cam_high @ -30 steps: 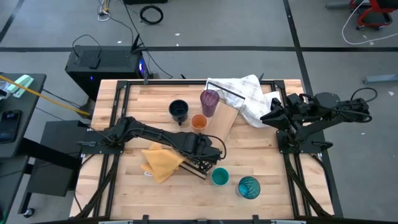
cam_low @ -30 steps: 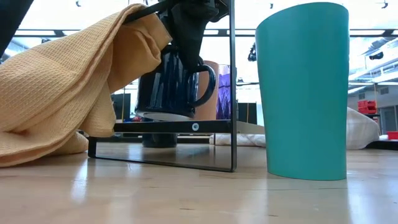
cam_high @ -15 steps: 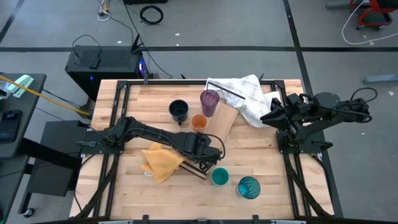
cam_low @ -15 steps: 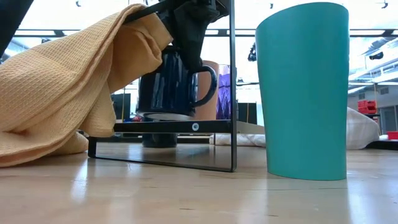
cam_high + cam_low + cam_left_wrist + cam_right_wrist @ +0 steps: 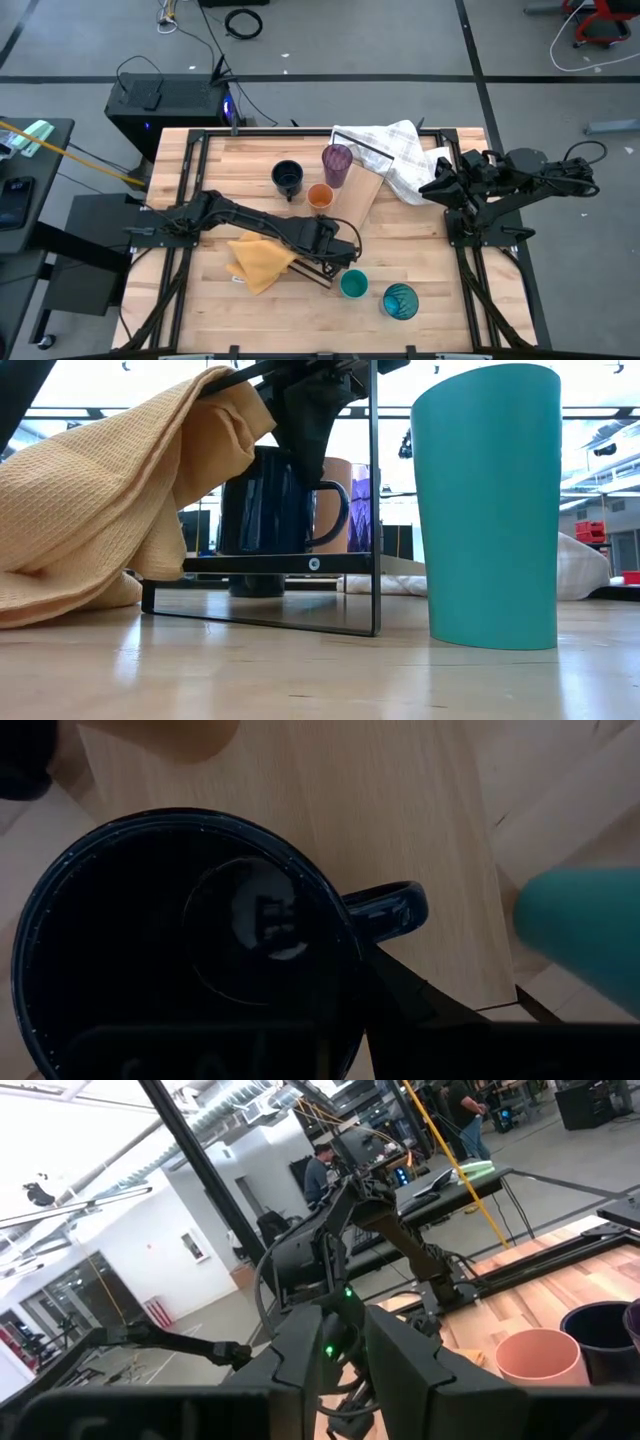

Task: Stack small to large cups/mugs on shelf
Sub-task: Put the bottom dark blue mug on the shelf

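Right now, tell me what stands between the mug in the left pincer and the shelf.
The left pincer grips the navy mug by its rim. Nothing stands between it and the shelf: it rests on the shelf, as do the orange cup and the purple tumbler.

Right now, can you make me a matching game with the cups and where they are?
Things:
1. purple tumbler
2. small teal cup
3. patterned tumbler
4. navy mug

Places:
A. nearest the table's front-right corner
B. held by the left gripper, on the dark-framed stand
C. standing on the light-wood plank, next to the orange cup
D. on the table, between the yellow cloth and the patterned tumbler

Pairs: 1-C, 2-D, 3-A, 4-B
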Controlling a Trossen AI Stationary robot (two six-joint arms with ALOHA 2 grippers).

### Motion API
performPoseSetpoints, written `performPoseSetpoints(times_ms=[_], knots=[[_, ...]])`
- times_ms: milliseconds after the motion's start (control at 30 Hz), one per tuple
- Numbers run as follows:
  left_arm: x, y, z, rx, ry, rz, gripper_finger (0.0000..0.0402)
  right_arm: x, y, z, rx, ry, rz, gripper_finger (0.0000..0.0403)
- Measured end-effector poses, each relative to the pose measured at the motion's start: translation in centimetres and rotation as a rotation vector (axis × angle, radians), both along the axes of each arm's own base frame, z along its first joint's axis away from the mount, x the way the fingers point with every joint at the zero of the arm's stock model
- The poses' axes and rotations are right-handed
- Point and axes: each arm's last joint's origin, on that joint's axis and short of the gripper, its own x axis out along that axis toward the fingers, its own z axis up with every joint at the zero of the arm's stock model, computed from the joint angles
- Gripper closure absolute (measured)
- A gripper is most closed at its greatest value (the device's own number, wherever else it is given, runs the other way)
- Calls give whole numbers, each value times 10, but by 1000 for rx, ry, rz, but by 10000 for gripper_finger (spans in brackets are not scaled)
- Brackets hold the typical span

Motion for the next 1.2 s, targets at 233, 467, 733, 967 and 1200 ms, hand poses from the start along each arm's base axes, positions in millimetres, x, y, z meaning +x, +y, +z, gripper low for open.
performPoseSetpoints(times_ms=[233, 467, 733, 967, 1200], knots=[[0, 0, 0, 0, 2, -1, 371, 0, 0, 0, 0, -2, 3, 316], [0, 0, -1, -7, 7, 10, 292, 0, 0, 0, -1, -2, 4, 316], [0, -1, -2, -5, 8, 13, 248, 0, 0, 0, -1, -2, 4, 316], [0, 0, -2, -3, 8, 11, 237, 0, 0, 0, -1, -1, 4, 316], [0, 0, -1, -2, 5, 8, 221, 0, 0, 0, -2, -1, 4, 316]])
